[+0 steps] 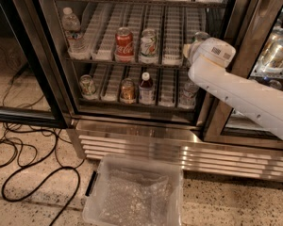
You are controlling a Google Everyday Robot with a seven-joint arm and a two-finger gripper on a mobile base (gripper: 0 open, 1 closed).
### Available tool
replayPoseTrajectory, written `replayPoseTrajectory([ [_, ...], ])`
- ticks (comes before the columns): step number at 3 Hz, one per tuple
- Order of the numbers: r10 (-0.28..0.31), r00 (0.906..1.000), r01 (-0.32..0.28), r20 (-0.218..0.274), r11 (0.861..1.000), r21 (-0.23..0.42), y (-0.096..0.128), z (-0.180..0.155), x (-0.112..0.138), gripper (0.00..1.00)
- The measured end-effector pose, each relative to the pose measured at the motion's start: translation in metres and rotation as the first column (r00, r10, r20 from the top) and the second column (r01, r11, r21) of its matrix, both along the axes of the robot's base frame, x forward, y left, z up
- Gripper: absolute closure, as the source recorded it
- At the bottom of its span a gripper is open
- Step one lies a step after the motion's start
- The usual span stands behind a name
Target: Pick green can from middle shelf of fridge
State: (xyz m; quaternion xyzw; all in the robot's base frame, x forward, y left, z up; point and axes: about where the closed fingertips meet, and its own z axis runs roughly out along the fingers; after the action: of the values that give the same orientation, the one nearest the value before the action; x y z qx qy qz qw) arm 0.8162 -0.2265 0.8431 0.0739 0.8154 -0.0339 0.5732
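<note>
Camera view is showing the hand (188, 50) sitting at the right end of the middle shelf (104, 46) inside the fridge (146, 147). The green can (200, 36) is standing upright just beyond it, slightly right, mostly hidden by the wrist. Hand's opening: cannot tell.

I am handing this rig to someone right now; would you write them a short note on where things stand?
End effector: inside the fridge, at the right end of the middle shelf, mostly hidden behind the arm's white wrist.
Green can: at that same right end, only its top showing beside the wrist. It is well right of the red Coca-Cola can and the white can.
Done: door open, arm reached in to the can.
Left: close the hand on the can, then lift the can and draw it out of the fridge.
</note>
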Motion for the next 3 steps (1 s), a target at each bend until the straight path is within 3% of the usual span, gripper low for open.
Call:
replayPoseTrajectory([
  [1, -0.024, 0.9997, 0.024, 0.002, 1.000, 0.009, -0.0128, -0.0064, 0.0056, 0.31],
  [3, -0.024, 0.9997, 0.024, 0.002, 1.000, 0.010, -0.0094, -0.0063, 0.0052, 0.73],
])
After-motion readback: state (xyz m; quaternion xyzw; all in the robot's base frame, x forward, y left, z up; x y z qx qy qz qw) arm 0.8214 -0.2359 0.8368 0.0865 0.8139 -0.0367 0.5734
